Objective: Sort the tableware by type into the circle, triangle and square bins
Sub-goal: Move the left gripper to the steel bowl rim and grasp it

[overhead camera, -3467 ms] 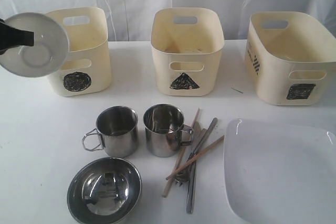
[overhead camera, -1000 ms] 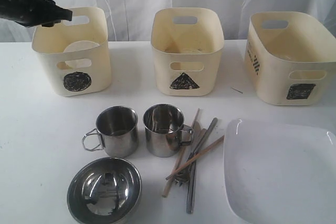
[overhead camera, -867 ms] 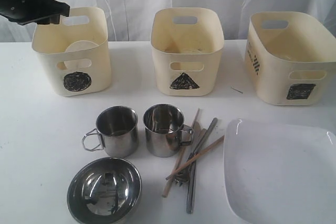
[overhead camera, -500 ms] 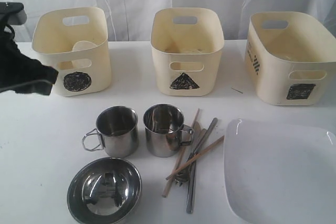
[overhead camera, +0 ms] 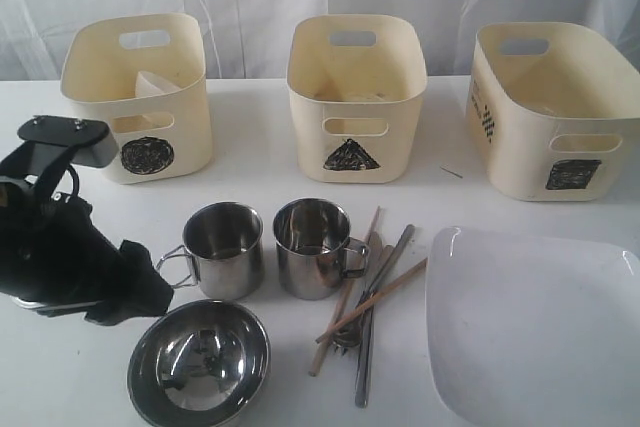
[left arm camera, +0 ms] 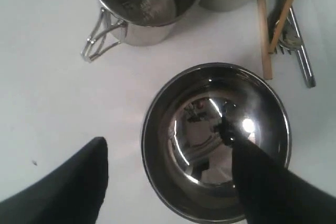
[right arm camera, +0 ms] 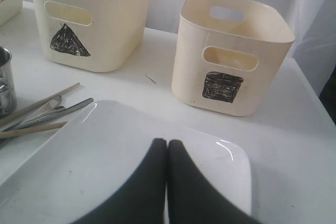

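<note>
My left gripper (overhead camera: 140, 302) (left arm camera: 165, 142) is open and still well above the steel bowl (overhead camera: 200, 362) (left arm camera: 199, 129). One finger is over the bowl's inside, the other outside over the table. Two steel mugs (overhead camera: 222, 249) (overhead camera: 312, 247) stand just behind it. Wooden chopsticks (overhead camera: 345, 292) and metal cutlery (overhead camera: 368, 347) lie to their right. The small white bowl (overhead camera: 150, 85) leans inside the circle bin (overhead camera: 170, 152). My right gripper (right arm camera: 167, 142) is shut and empty over the large white plate (right arm camera: 105, 150) (overhead camera: 535, 327); it does not show in the exterior view.
The triangle bin (overhead camera: 355, 97) (right arm camera: 89, 19) stands at the back middle. The square bin (overhead camera: 555, 112) (right arm camera: 231, 56) stands at the back right. A tiny sliver (overhead camera: 452, 173) lies on the white table between them. White curtains hang behind.
The left arm let the small white bowl go in the circle bin. It then swung down and forward toward the steel bowl at the front left. The gripper is open now.
</note>
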### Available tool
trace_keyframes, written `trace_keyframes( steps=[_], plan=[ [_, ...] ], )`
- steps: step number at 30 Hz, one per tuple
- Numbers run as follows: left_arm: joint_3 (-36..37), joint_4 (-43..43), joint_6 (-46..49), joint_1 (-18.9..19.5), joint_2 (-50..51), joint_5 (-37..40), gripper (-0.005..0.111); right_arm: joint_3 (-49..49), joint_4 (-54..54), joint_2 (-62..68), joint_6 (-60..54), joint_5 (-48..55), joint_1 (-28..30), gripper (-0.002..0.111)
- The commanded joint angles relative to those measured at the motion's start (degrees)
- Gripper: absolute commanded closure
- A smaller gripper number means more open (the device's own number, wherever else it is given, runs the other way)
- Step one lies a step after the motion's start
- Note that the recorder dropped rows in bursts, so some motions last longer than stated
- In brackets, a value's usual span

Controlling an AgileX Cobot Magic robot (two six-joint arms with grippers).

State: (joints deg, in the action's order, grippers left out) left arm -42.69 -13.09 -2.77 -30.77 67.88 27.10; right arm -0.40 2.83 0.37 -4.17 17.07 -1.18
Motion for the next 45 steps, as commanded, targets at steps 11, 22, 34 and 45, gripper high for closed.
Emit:
trace_keyframes(
  steps=[11,22,34,45],
  plan=[
    [8.2,-3.16,-0.43,-1.33,-0.51,-8.63,0.034,0.4,0.05,-0.37,-0.07,-0.29,-0.18,0.108],
    [10.23,-2.93,-0.08,-1.33,4.31,-12.68,0.034,0.4,0.05,-0.37,-0.07,-0.29,-0.18,0.108],
    [10.23,-3.18,-0.08,-1.33,9.52,-15.67,0.034,0.4,0.05,-0.37,-0.07,-0.29,-0.18,0.108],
    [10.23,-4.68,-0.23,-1.33,13.54,-18.61,0.046,0.4,0.05,-0.37,-0.07,-0.29,-0.18,0.108]
  ],
)
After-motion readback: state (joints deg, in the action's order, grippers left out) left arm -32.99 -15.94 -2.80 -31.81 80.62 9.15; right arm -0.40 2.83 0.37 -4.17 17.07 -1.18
